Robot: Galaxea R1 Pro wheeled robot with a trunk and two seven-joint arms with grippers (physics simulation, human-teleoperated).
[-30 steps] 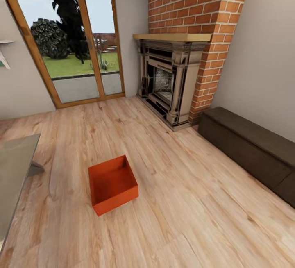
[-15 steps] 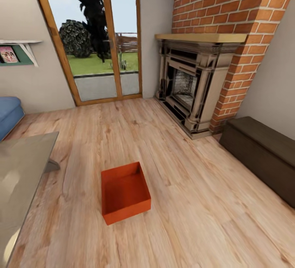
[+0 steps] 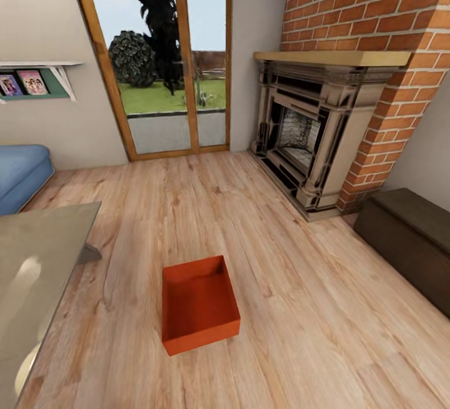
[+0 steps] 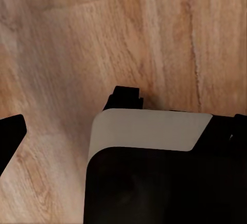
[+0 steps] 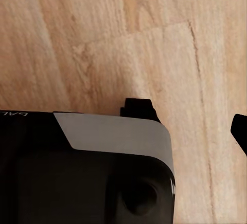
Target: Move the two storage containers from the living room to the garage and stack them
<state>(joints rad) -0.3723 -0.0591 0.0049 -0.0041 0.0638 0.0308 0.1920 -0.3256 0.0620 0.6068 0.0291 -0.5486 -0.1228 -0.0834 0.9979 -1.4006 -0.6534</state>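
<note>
One orange-red storage container [image 3: 199, 304] sits on the light wood-plank floor [image 3: 300, 309] of the living room, low and near the centre of the head view. It is a topless rectangular box with thin plain walls, upright, its open top facing up and its inside bare. Nothing touches it.

To its left, a grey glossy worktop [image 3: 31, 265] fills the lower left corner, near the container but apart from it. Beyond that, at the left edge, is part of a blue sofa [image 3: 22, 174]. A wall shelf [image 3: 37, 80] above it holds small pictures. Wood-framed glass doors [image 3: 165, 59] at the far wall show grass and dark trees outside. To the right stands a red brick fireplace [image 3: 325, 127] with a pale mantel, and a long dark low cabinet [image 3: 409, 240] runs along the right wall.

In each wrist view, a dark and pale grey robot part hangs over the wood planks. The left end effector [image 4: 69, 118] shows two dark finger tips [image 4: 126, 96] set well apart, so it is wide and holds nothing. The right end effector [image 5: 190, 118] looks the same, its dark tips [image 5: 138, 107] spread wide and nothing between them.
</note>
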